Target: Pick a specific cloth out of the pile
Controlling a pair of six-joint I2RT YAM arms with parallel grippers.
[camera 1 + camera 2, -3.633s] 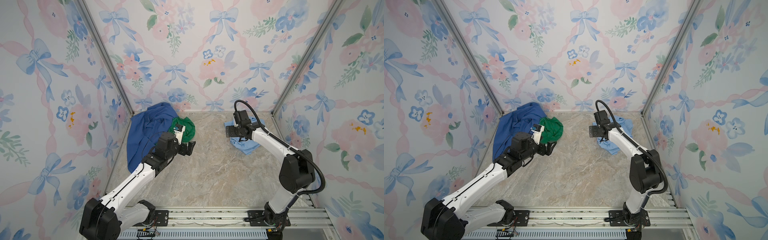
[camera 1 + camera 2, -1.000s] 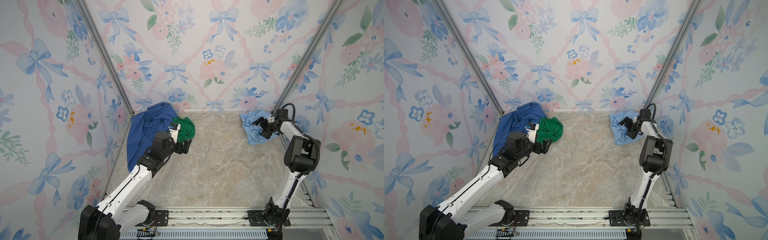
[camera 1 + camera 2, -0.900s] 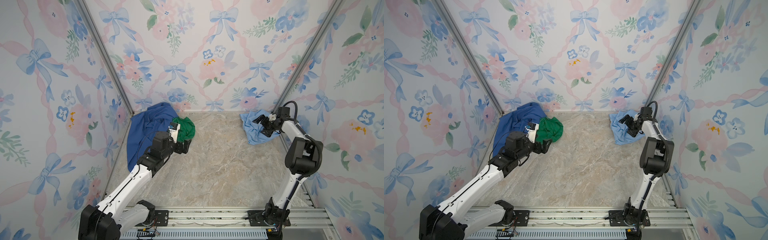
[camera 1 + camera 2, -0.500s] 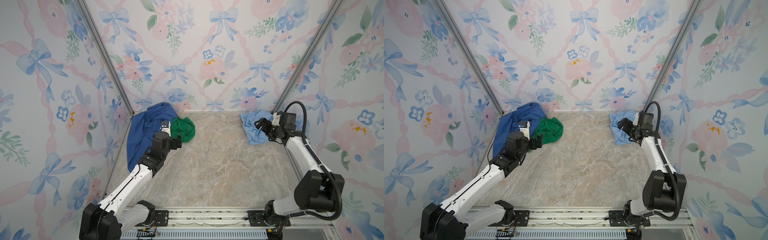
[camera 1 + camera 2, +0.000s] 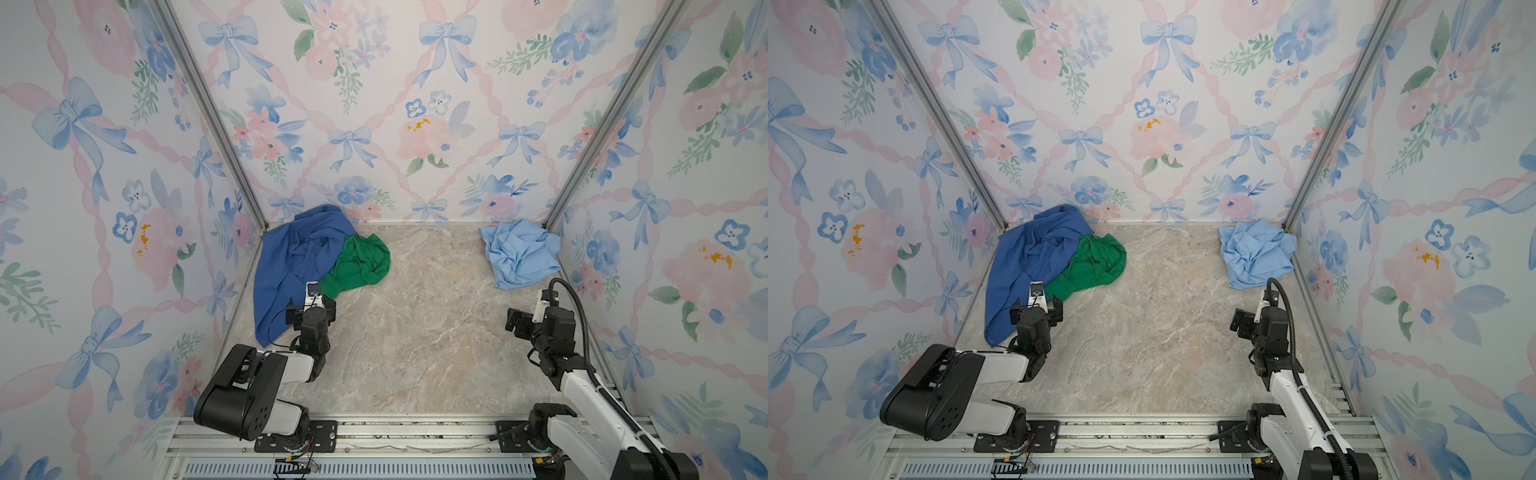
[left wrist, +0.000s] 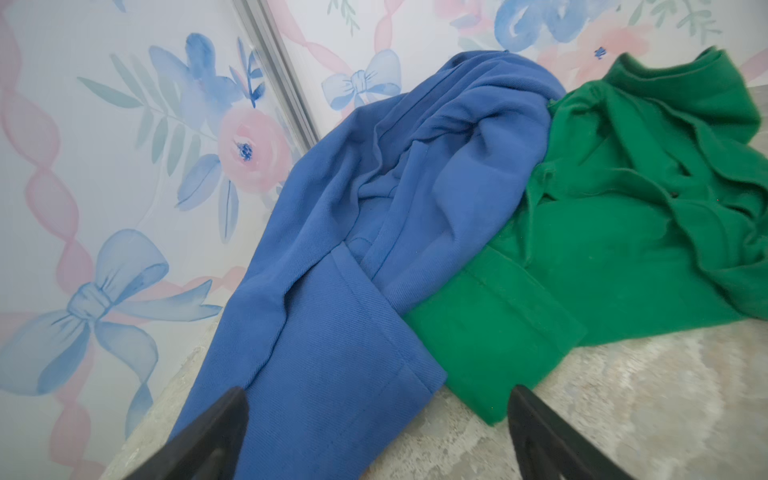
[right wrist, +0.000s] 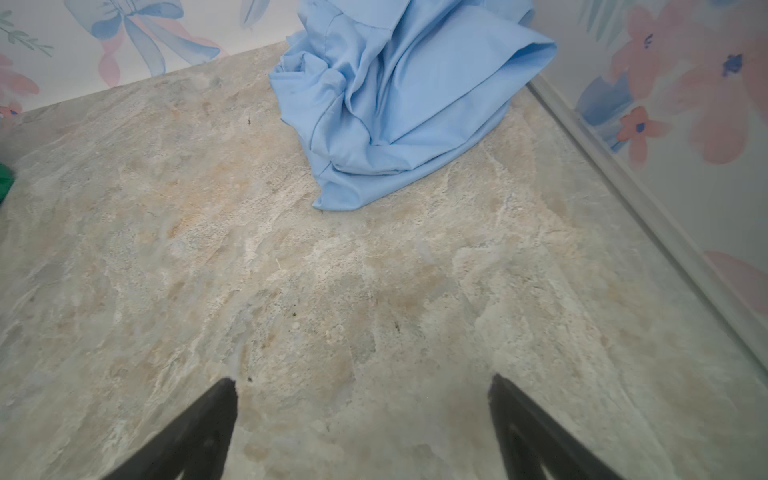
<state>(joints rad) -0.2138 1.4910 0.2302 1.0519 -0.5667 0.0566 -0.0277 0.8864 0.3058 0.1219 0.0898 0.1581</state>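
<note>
The cloth [image 5: 519, 257], a pale sky-blue shirt, lies crumpled in the far right corner of the surface [image 5: 415, 340]. Its outer edge is touching or almost touching the right wall. It is well apart from the pile [image 5: 316, 266]. The pile sits in the far left corner, where a royal-blue garment [image 5: 286, 266] overlaps a green garment [image 5: 361, 262].

The right fingers [image 5: 515, 322] are spread wide and hold nothing. In the right wrist view both dark tips hang over bare surface, with nothing between them. The cloth is ahead of these fingers, toward the far wall and a little toward the right wall. A clear stretch of bare surface separates them. The heap has no strong long axis. It is only somewhat longer along the line from its near pointed corner [image 7: 322, 203] back into the corner of the walls, and this line is roughly the way the right fingers point.

The left fingers [image 5: 330, 309] are also spread and empty. They are just beside the near hem of the royal-blue garment, and in the left wrist view they face the pile. The whole width of the surface lies between them and the cloth.

So the right arm is clearly the nearer one. In my judgement the cloth is already separated from the pile. If it needs another grasp, the right arm can go straight forward, and the near pointed corner is the first part it would meet.
</note>
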